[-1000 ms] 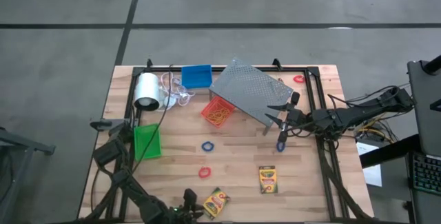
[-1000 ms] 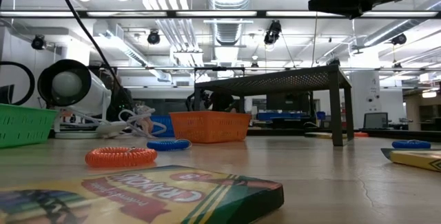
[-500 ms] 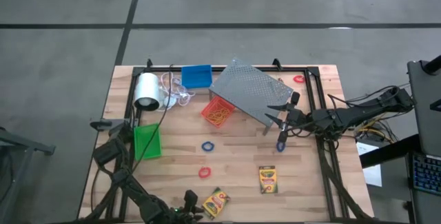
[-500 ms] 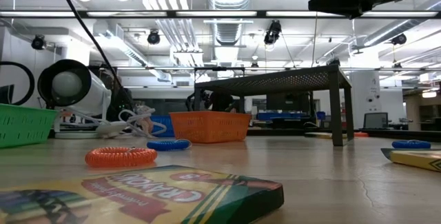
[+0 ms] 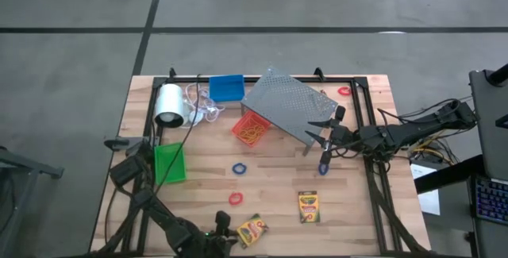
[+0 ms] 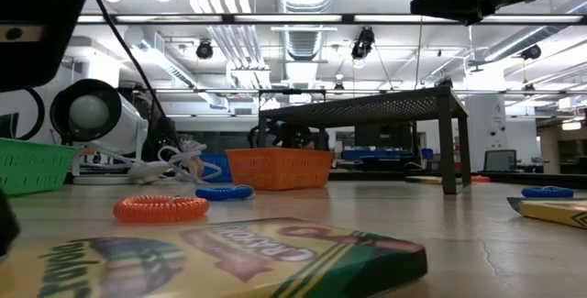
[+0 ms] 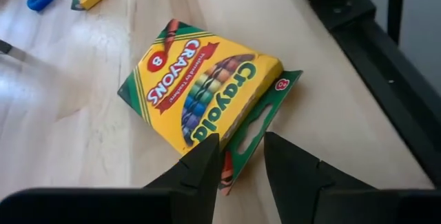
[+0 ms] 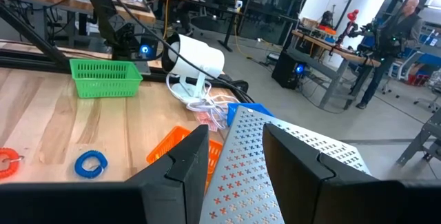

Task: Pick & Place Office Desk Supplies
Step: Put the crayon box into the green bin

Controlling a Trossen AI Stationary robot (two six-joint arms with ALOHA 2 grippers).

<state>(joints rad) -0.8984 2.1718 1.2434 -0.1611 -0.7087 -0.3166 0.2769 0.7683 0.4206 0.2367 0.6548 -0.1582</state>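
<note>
At the table's near edge the left gripper (image 7: pixel 238 156) stands slightly spread at a corner of a crayon box (image 7: pixel 200 89) reading "Crayola" and "8 Crayons", lying flat, long axis diagonal. Beside it lie a red band (image 5: pixel 235 198) and a second box (image 5: pixel 307 206); farther on, a blue band (image 5: pixel 239 167), green bin (image 5: pixel 169 163), orange bin (image 5: pixel 250 128) and rack (image 5: pixel 290 105). The right gripper (image 5: pixel 324 136), spread and empty, hangs at the rack's edge.

2 crayon boxes (image 5: pixel 252 232), 3 bins (image 5: pixel 169 163), perhaps 4 ring bands (image 5: pixel 239 167).
</note>
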